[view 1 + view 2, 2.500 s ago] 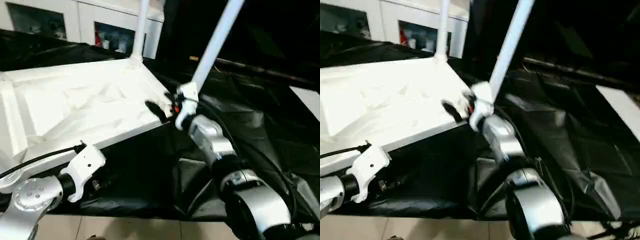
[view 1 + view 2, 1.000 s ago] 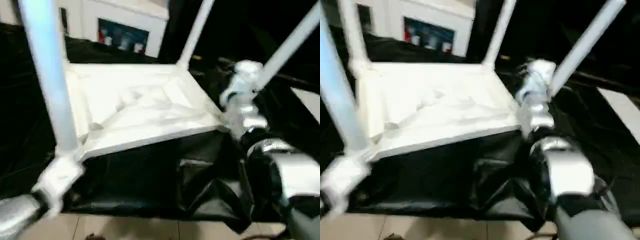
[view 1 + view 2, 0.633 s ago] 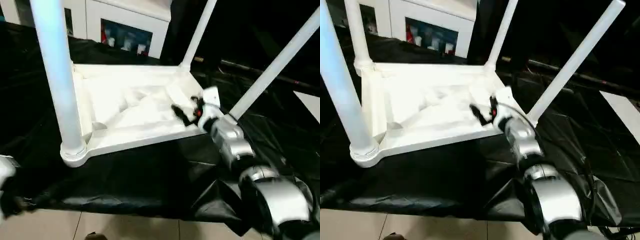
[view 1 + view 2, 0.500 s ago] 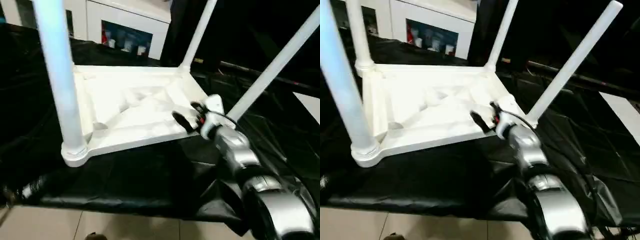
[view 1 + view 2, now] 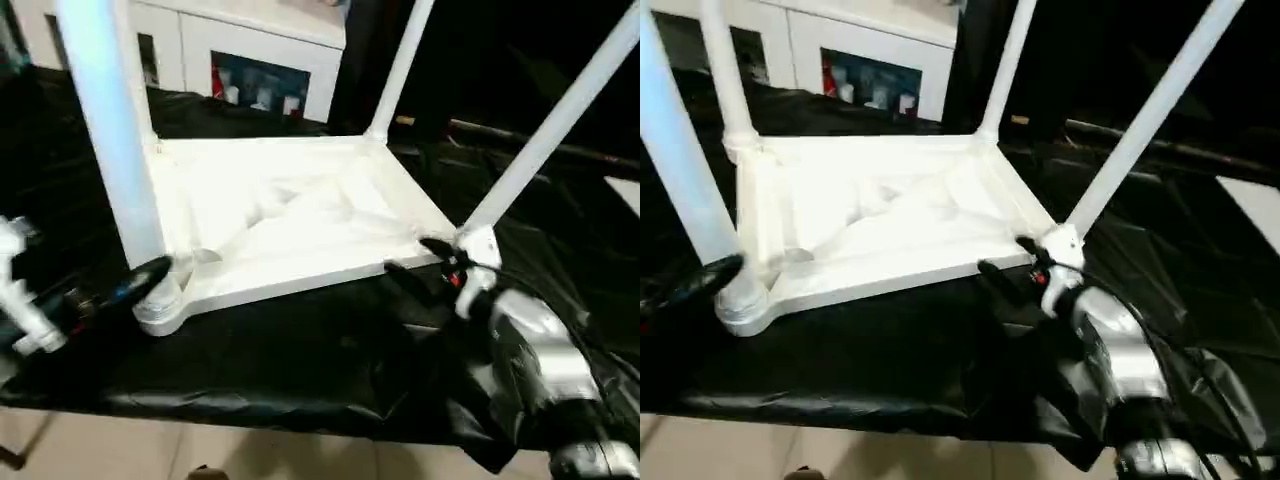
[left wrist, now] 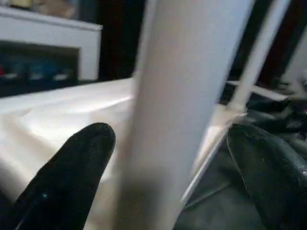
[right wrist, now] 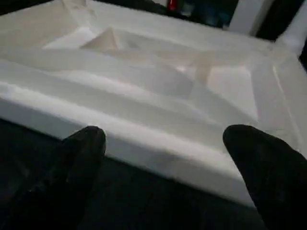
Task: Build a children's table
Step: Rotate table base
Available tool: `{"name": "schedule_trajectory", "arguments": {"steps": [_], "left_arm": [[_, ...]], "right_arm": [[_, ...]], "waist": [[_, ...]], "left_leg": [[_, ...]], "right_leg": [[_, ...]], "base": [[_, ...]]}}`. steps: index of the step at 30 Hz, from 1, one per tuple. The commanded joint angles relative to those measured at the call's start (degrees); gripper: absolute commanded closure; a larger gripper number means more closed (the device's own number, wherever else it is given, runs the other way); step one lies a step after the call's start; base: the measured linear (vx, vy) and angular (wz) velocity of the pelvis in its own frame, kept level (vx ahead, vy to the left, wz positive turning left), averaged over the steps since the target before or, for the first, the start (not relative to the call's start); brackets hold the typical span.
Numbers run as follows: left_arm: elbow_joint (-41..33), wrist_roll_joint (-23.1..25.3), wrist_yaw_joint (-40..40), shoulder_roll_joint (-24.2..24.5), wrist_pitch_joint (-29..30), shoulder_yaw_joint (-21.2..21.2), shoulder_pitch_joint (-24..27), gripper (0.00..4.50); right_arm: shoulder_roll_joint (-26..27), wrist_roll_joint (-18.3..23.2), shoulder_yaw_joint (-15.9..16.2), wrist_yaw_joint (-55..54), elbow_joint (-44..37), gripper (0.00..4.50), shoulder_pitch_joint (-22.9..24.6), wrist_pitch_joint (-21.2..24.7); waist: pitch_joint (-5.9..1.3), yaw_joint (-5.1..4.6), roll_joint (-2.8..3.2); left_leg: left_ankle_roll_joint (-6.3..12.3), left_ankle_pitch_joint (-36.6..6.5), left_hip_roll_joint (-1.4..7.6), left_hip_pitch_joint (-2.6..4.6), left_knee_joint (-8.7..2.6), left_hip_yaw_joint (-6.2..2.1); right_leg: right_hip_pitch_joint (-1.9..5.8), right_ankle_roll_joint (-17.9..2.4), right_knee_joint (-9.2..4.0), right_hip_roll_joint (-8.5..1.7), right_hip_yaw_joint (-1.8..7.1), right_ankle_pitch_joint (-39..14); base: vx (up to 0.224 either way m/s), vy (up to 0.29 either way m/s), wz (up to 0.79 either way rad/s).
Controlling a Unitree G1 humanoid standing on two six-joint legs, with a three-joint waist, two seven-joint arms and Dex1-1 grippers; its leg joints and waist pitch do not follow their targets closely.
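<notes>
The left gripper (image 5: 150,270) is standing open around the near-left leg (image 5: 110,140), one finger (image 6: 72,163) on each side. The children's table (image 5: 290,215) is lying upside down on the black-covered work table (image 5: 300,350), all white, ribbed underside up, legs rising from rounded corner sockets. The right gripper (image 5: 415,260) is hanging open just beside its near-right corner.

- My right forearm (image 5: 535,355) is a rounded silver shell, with a darker joint ring below it.
- My right gripper (image 5: 420,262) has two black fingers, a white knuckle block and a small red mark.
- My left gripper (image 5: 135,283) has glossy black fingers on a white bracket with black cabling.
</notes>
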Motion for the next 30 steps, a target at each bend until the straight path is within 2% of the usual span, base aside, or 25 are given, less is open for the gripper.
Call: {"name": "schedule_trajectory", "arguments": {"steps": [1,2,3,4,5,6,7,8,9,10,11,13,14,16,17,18,19,20,21,23,25,26,30], "left_arm": [[-0.2,-1.5,-0.3,-0.5,1.2,-1.9,-1.7,0.09],[0.0,-2.2,-0.8,-1.0,1.7,-4.4,-4.2,0.09],[0.0,-2.4,-0.9,-1.0,1.8,-5.3,-5.0,0.09],[0.0,-2.4,-0.9,-1.0,1.8,-5.3,-5.0,0.09],[0.1,-2.5,-1.1,-1.0,1.8,-5.9,-5.4,0.09],[0.2,-2.4,-1.4,-1.0,2.0,-7.1,-6.2,0.09],[0.2,-2.3,-1.8,-1.4,2.3,-8.8,-7.5,0.09],[0.3,-2.2,-2.1,-1.7,2.5,-10.0,-8.5,0.09],[0.2,-2.2,-2.4,-2.3,2.9,-11.7,-9.5,0.09],[0.2,-2.1,-2.4,-2.3,2.9,-11.8,-9.6,0.09],[0.8,-1.0,-3.5,-3.4,2.4,-14.9,-11.1,0.09],[1.1,-0.9,-3.8,-3.6,2.3,-15.5,-11.4,0.09],[0.5,-1.5,-4.4,-3.7,3.1,-17.0,-11.7,0.09],[0.1,-1.7,-4.7,-3.7,3.3,-17.7,-11.6,0.09],[-1.0,-2.0,-5.3,-4.0,3.8,-20.0,-11.7,0.09],[-1.3,-2.1,-5.4,-4.3,4.0,-21.3,-11.9,0.09],[-1.6,-2.0,-5.6,-4.7,4.2,-22.6,-12.2,0.09],[-2.0,-1.6,-5.8,-5.9,4.5,-25.2,-13.4,0.09],[-2.0,-1.6,-5.8,-5.9,4.5,-25.2,-13.4,0.09],[-1.8,-1.4,-6.0,-6.7,4.4,-26.7,-14.3,0.09],[-1.8,-1.0,-6.5,-8.0,4.4,-29.2,-15.2,0.09],[-1.7,-0.7,-6.6,-8.8,4.2,-30.6,-15.7,0.09],[-1.1,-0.4,-7.0,-10.6,4.1,-33.3,-17.7,0.09]], "right_arm": [[-1.6,-1.7,-0.1,-2.0,-1.7,0.0,1.0,2.6],[-1.0,-3.5,-0.3,-6.4,-1.2,0.0,1.8,3.9],[-0.6,-3.9,-0.5,-8.0,-1.2,0.0,2.0,4.6],[-0.6,-3.9,-0.5,-8.0,-1.2,0.0,2.0,4.6],[-0.4,-4.1,-0.6,-9.0,-1.3,0.0,2.2,5.0],[0.1,-5.2,-0.5,-11.4,-1.0,0.0,2.0,5.5],[1.1,-5.8,-0.8,-14.5,0.7,0.0,1.2,6.6],[1.8,-6.3,-1.0,-16.7,1.5,0.0,0.8,7.6],[2.4,-7.0,-1.2,-19.4,3.8,0.0,-0.3,8.2],[2.4,-7.1,-1.2,-19.7,4.0,0.0,-0.4,8.2],[2.5,-9.4,-0.3,-23.3,9.6,0.0,-3.2,7.3],[2.7,-9.3,-0.4,-23.6,10.5,0.0,-3.8,7.0],[3.8,-8.0,-1.4,-23.9,13.1,0.0,-5.8,5.9],[4.0,-8.0,-1.3,-23.9,14.0,0.0,-6.4,5.5],[4.7,-8.5,-0.8,-24.2,17.7,0.0,-9.1,4.2],[4.9,-9.0,-0.3,-24.2,19.7,0.0,-10.5,3.4],[5.2,-9.3,0.1,-24.2,21.9,0.0,-11.9,2.6],[5.9,-9.5,0.3,-23.9,26.0,0.0,-14.8,1.0],[5.9,-9.5,0.3,-23.9,26.0,0.0,-14.8,1.0],[6.5,-9.6,0.4,-23.6,28.7,0.0,-16.6,-0.3],[7.5,-9.9,1.1,-22.4,30.5,0.0,-17.8,-1.0],[8.1,-10.2,1.6,-21.5,31.6,0.0,-18.4,-1.8],[9.9,-10.7,3.1,-18.7,34.4,0.0,-19.7,-3.9]], "waist": [[-3.15,0.26,3.4],[-2.97,0.42,4.93],[-3.45,0.19,3.96],[-2.99,0.39,4.09],[-2.85,0.38,4.0],[-2.93,0.63,5.51],[-2.87,0.54,5.47],[-3.12,0.5,5.12],[-3.25,0.5,5.06],[-3.3,0.51,5.39],[-3.34,0.56,5.47],[-3.43,0.8,5.69],[-3.54,0.62,6.03],[-3.66,0.53,5.97],[-3.75,0.39,6.2],[-3.78,0.33,6.16],[-3.72,0.3,6.54],[-3.58,-0.06,6.65],[-3.59,-0.01,6.62],[-3.73,-0.19,6.85],[-3.83,-0.61,6.71],[-3.97,-0.7,6.88],[-3.9,-1.44,6.65]], "left_leg": [[-2.41,-20.6,0.44,0.64,-4.68,-0.37],[-2.57,-21.5,0.34,0.78,-4.78,-0.55],[-2.49,-20.2,0.32,0.97,-4.46,-0.24],[-2.45,-20.8,0.24,0.93,-4.69,-0.36],[-2.22,-22.5,0.22,1.06,-4.72,-0.41],[-2.34,-23.3,0.11,1.25,-4.63,-0.6],[-2.21,-23.1,0.1,1.43,-4.66,-0.6],[-2.05,-21.9,0.0,1.45,-4.55,-0.46],[-1.99,-21.0,-0.04,1.3,-4.53,-0.41],[-2.07,-20.1,-0.01,1.23,-4.55,-0.39],[-2.26,-19.4,0.1,1.34,-4.52,-0.32],[-2.4,-19.3,0.05,1.21,-4.4,-0.15],[-2.46,-19.1,0.09,0.91,-4.53,-0.29],[-2.34,-18.4,0.07,0.93,-4.46,-0.21],[-2.38,-18.1,0.08,0.8,-4.43,-0.19],[-2.4,-18.1,0.1,0.85,-4.44,-0.17],[-2.54,-18.4,0.07,0.95,-4.38,-0.14],[-2.75,-20.0,0.07,1.06,-4.35,-0.08],[-2.74,-20.5,0.02,1.24,-4.3,-0.02],[-2.64,-19.7,0.03,0.85,-4.36,-0.14],[-2.44,-18.6,0.05,0.65,-4.26,-0.07],[-2.41,-17.6,0.0,0.53,-4.16,-0.07],[-1.71,-16.6,-0.04,0.28,-4.06,0.08]], "right_leg": [[2.3,-7.3,-5.03,-4.26,3.4,-16.9],[2.14,-7.0,-5.25,-4.24,3.33,-19.3],[2.28,-6.9,-5.72,-4.27,3.42,-18.1],[2.23,-7.2,-5.46,-4.12,3.35,-19.0],[2.24,-6.2,-5.81,-4.27,3.16,-22.9],[2.21,-6.0,-5.87,-4.51,3.16,-24.1],[2.05,-5.4,-6.17,-4.41,3.13,-25.4],[2.1,-5.3,-6.17,-4.36,3.2,-25.1],[2.23,-5.5,-6.0,-4.31,3.25,-24.4],[2.17,-5.7,-5.87,-4.34,3.25,-23.9],[2.02,-5.9,-5.76,-4.34,3.27,-23.4],[2.17,-5.8,-5.65,-4.32,3.34,-22.2],[2.43,-5.7,-5.47,-4.34,3.29,-21.5],[2.43,-5.9,-5.21,-4.16,3.33,-19.4],[2.48,-6.5,-5.04,-4.14,3.35,-18.2],[2.44,-6.8,-4.98,-4.19,3.32,-18.0],[2.35,-7.4,-5.03,-4.16,3.3,-18.0],[2.21,-7.7,-5.14,-4.15,3.24,-19.1],[2.21,-7.6,-5.31,-4.12,3.2,-19.8],[2.62,-7.5,-5.09,-4.22,3.29,-18.7],[2.73,-8.2,-4.95,-4.2,3.34,-16.9],[2.9,-8.7,-4.69,-4.22,3.35,-15.7],[3.11,-9.2,-4.79,-4.24,3.34,-15.4]], "base": [[0.0,0.0,0.0],[0.0,0.0,0.0],[0.0,0.0,0.0],[0.0,0.0,0.0],[0.0,0.0,0.0],[0.0,0.0,0.0],[0.0,0.0,0.0],[0.0,0.0,0.0],[0.0,0.0,0.0],[0.0,0.0,0.0],[0.0,0.0,0.0],[0.0,0.0,0.0],[0.0,0.0,0.0],[0.0,0.0,0.0],[0.0,0.0,0.0],[0.0,0.0,0.0],[0.0,0.0,0.0],[0.0,0.0,0.0],[0.0,0.0,0.0],[0.0,0.0,0.0],[0.0,0.0,0.0],[0.0,0.0,0.0],[0.0,0.0,0.0]]}}
